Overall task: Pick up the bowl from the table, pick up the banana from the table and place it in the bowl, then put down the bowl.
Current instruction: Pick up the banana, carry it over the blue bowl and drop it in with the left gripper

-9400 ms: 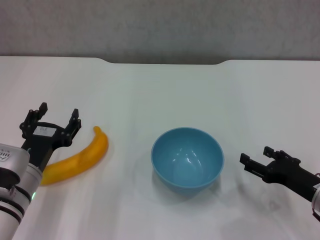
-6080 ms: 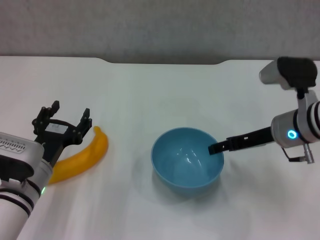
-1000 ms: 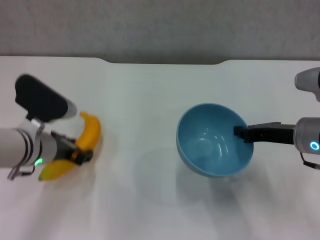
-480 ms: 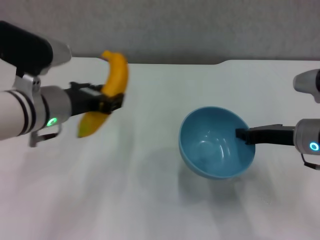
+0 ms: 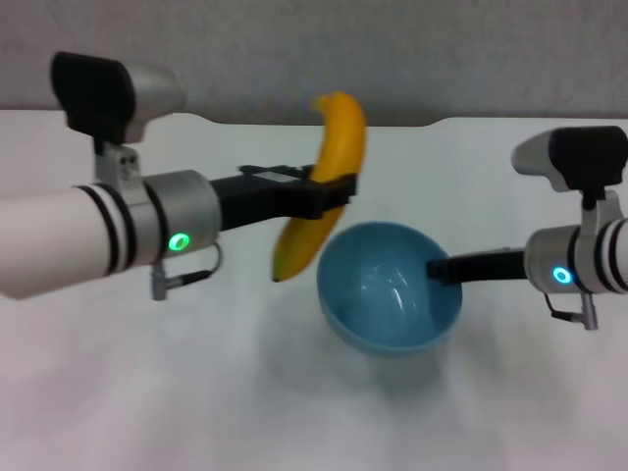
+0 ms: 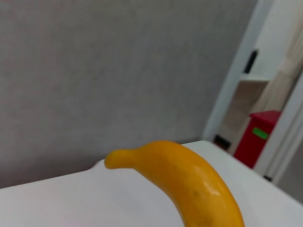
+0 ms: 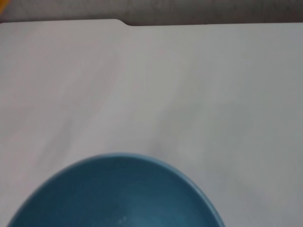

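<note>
White table (image 5: 510, 167) meets grey wall (image 5: 392, 49); red bin (image 6: 259, 137) beyond.

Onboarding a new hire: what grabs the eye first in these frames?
The banana, held nearly upright in mid-air by the left claw, just left of the bowl. Next, that light blue bowl itself, tilted and lifted off the white table, with the right claw clamped on its right rim.

Glossy plastic bowl (image 5: 391, 299), smooth waxy banana (image 5: 325, 183), matt white table (image 5: 147, 392).
</note>
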You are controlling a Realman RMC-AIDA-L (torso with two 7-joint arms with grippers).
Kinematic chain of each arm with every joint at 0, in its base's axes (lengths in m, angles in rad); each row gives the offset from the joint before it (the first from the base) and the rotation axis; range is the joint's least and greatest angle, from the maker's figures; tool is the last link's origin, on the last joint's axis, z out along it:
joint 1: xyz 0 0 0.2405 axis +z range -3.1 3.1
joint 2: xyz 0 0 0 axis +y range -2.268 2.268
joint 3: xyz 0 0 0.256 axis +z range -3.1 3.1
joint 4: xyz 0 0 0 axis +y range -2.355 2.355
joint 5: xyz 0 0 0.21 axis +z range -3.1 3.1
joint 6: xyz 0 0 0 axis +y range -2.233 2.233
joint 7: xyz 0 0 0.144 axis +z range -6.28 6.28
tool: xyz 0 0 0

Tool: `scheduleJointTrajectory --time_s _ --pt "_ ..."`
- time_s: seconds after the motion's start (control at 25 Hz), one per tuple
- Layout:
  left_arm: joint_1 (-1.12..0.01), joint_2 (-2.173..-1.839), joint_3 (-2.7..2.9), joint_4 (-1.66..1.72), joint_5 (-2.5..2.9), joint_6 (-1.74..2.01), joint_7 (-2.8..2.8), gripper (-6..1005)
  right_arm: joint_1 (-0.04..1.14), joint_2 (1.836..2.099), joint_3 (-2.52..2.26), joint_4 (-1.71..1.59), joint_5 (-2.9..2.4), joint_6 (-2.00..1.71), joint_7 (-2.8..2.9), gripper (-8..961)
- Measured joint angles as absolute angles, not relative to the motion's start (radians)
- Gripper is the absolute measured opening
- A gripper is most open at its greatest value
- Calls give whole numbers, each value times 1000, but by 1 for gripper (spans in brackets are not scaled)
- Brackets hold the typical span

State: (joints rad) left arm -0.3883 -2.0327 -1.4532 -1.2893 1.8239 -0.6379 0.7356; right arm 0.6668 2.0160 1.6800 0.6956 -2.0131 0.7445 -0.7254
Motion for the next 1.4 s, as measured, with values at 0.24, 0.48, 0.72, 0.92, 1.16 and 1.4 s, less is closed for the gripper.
scheduleJointTrajectory --time_s 0.24,0.48,0.72,0.92,1.16,1.4 --pt "-400 -2036 -1369 -1217 1685 -554 867 524 716 2018 1635 681 -1940 728 -725 35" --pt "-410 -2040 -1311 -1150 1551 -477 975 525 736 2019 1619 692 -1923 727 -723 35" --pt "-422 -2040 -1301 -1116 1471 -469 1037 523 742 2019 1613 687 -1922 727 -721 35" --pt "-418 -2037 -1308 -1125 1437 -474 1057 520 735 2018 1612 681 -1922 715 -721 35" --pt "-414 -2036 -1301 -1132 1349 -477 1146 520 745 2018 1609 660 -1922 712 -721 35" --pt "-418 -2038 -1293 -1120 1301 -485 1186 521 768 2019 1581 660 -1877 708 -725 35"
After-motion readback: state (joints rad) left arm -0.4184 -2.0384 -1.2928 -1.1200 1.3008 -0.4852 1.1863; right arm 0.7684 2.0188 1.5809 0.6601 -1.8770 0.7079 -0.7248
